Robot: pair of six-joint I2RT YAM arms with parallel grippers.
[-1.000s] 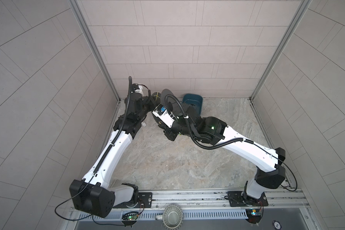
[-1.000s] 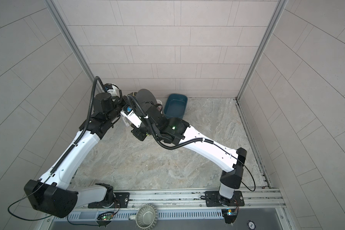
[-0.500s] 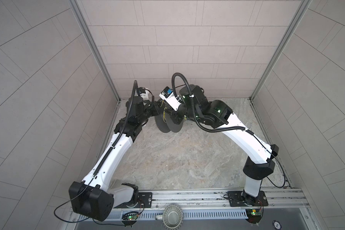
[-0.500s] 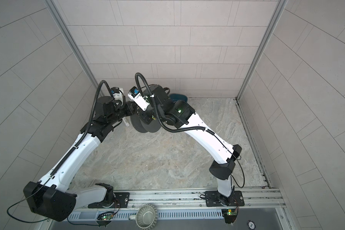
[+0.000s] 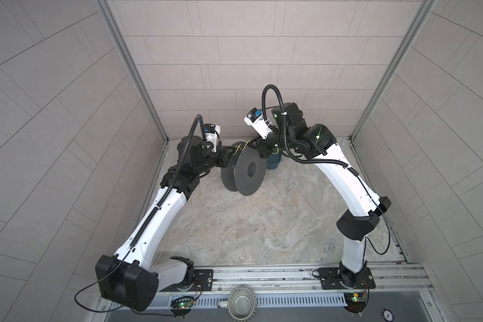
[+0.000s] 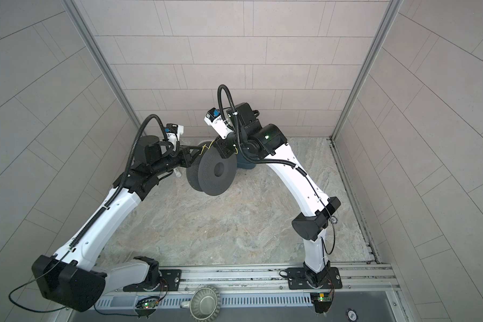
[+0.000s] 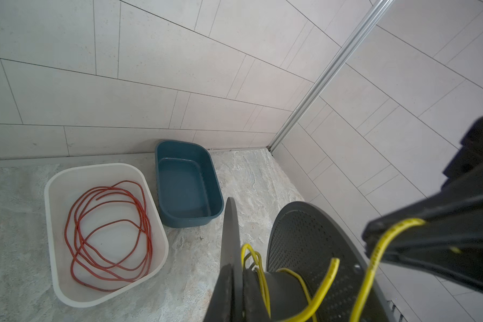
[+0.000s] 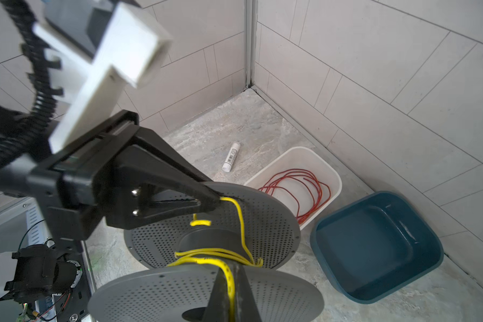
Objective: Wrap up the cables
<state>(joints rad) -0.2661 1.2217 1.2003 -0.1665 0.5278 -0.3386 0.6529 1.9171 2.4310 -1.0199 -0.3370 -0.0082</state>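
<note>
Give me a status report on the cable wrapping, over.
Both shut on thin yellow wire: left gripper, right gripper. Few loose turns on grey perforated plastic spool. Behind it, white tub of red wire and empty blue tub, not obstructing.

Bright, even light; blurred wrist foregrounds

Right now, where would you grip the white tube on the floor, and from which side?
Grip the white tube across its middle, coming straight down from above, jaws spanning its narrow width. It lies flat on the floor, with bare floor along both long sides, so the jaws could likely straddle it.
</note>
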